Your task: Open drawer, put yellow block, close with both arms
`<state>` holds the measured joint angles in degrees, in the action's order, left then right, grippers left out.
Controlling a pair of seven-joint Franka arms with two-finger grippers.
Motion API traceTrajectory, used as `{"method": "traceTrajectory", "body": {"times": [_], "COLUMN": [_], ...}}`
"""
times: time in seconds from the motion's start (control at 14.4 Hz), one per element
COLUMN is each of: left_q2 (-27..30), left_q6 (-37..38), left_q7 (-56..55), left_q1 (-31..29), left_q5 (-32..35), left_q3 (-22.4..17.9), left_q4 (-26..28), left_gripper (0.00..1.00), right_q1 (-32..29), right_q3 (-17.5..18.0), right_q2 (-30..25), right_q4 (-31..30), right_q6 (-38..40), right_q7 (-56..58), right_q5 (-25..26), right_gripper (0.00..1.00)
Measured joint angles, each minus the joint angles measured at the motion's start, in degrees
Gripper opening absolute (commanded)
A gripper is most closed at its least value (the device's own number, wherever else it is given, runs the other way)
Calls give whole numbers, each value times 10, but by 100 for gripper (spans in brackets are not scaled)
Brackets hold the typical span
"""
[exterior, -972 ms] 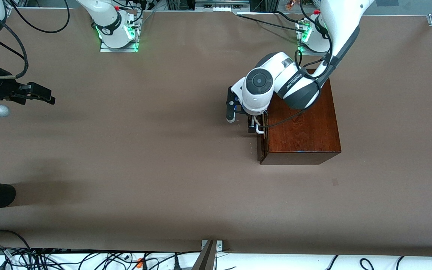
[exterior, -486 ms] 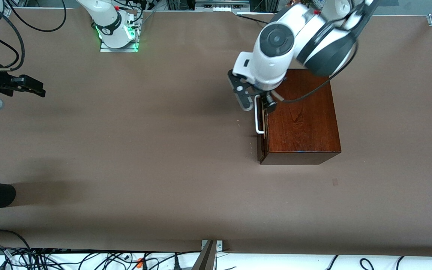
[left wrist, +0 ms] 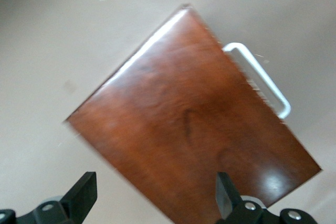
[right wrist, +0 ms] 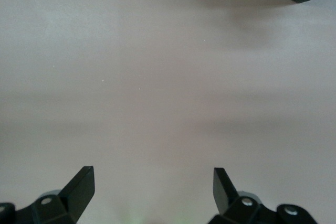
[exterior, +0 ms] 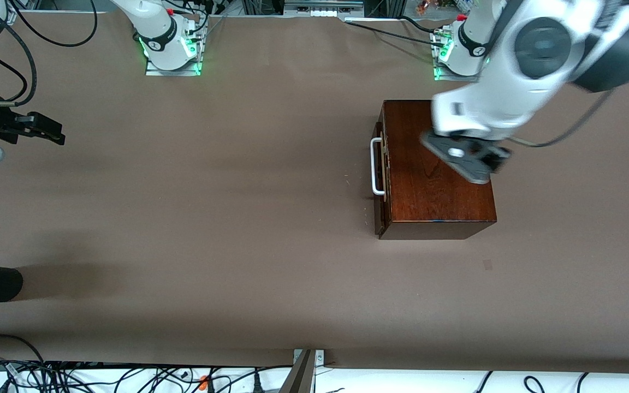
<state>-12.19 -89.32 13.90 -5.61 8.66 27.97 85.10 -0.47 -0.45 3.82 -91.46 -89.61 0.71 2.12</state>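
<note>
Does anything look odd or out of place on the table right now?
One small thing: the drawer of the wooden box sits not quite flush, its front a sliver proud of the box. Nothing is spilled or damaged. No yellow block is in view. The left pincer hangs open above the box; the right pincer waits open over bare table.

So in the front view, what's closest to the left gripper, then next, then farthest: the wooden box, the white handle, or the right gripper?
From the left gripper:
1. Wooden box: directly under it.
2. White handle: on the drawer front, facing the right arm's end.
3. Right gripper: waiting at the right arm's end of the table.
</note>
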Motion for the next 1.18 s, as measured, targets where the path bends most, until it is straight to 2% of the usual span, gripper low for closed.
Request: {"method": "traceTrajectory", "body": {"times": [0.28, 0.42, 0.56, 0.69, 1.18], "left_q2": [55, 76, 95, 107, 110], "left_q6": [-2, -26, -46, -48, -20], "left_q7": [-28, -59, -113, -133, -148], "left_q1": [69, 96, 114, 117, 118], "left_q5": [-75, -77, -77, -77, -77], "left_q3": [-181, -240, -281, -298, -301], "left_q4": [26, 43, 58, 67, 67], "left_gripper": [100, 100, 100, 100, 100], "right_q1": [0, 0, 0, 0, 0], "right_q3": [1, 1, 0, -1, -10], "right_q2": [3, 3, 2, 1, 0], "right_q4": [0, 0, 0, 0, 1], "right_q6": [-1, -1, -1, -1, -2], "right_q7": [0, 0, 0, 1, 1], "right_q5": [0, 0, 0, 0, 0], "right_gripper": [100, 100, 100, 100, 100]}}
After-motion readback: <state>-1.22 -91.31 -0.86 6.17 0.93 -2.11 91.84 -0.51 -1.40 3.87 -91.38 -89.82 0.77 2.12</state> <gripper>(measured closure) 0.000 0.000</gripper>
